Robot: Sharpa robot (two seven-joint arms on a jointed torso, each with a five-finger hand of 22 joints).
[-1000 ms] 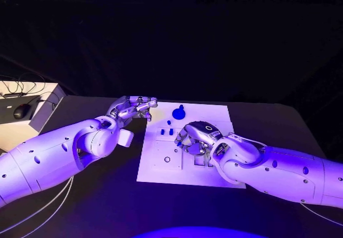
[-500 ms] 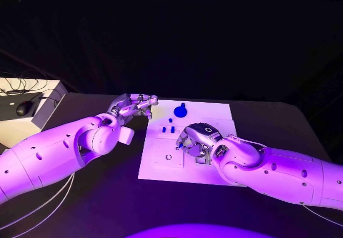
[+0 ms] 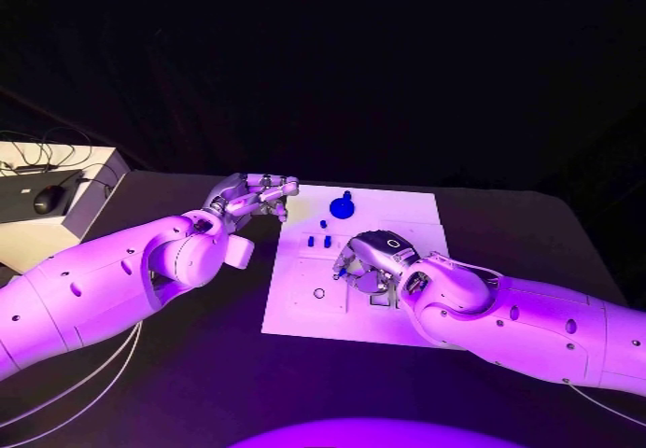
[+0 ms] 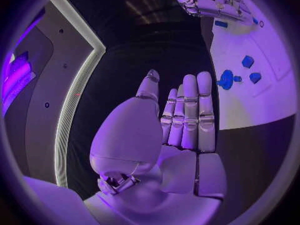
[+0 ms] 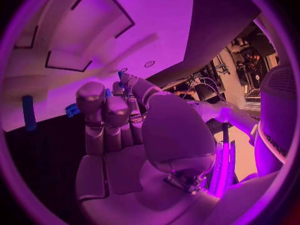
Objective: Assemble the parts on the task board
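Observation:
The white task board [image 3: 303,313] lies mid-table. On its far part stand a round blue part [image 3: 342,207] and small blue parts [image 3: 316,241]; a small ring [image 3: 319,293] marks its near left. My left hand [image 3: 256,196] hovers beside the board's far left corner, fingers straight and side by side [image 4: 187,115], holding nothing. My right hand [image 3: 371,261] is down on the board's middle with curled fingers [image 5: 103,115]. A bit of blue [image 5: 120,74] shows at its fingertips; whether it is held is unclear. A blue peg [image 5: 28,112] stands nearby on the board.
A pale box with a dark mouse [image 3: 48,199] and cables stands off the table's left side. Loose cables [image 3: 94,373] hang under my left arm. Recessed slots [image 5: 65,60] mark the board near the right hand.
The camera has shifted a little. Relative to the board, the right hand has moved slightly toward the near side; neither the left hand nor any part has visibly moved.

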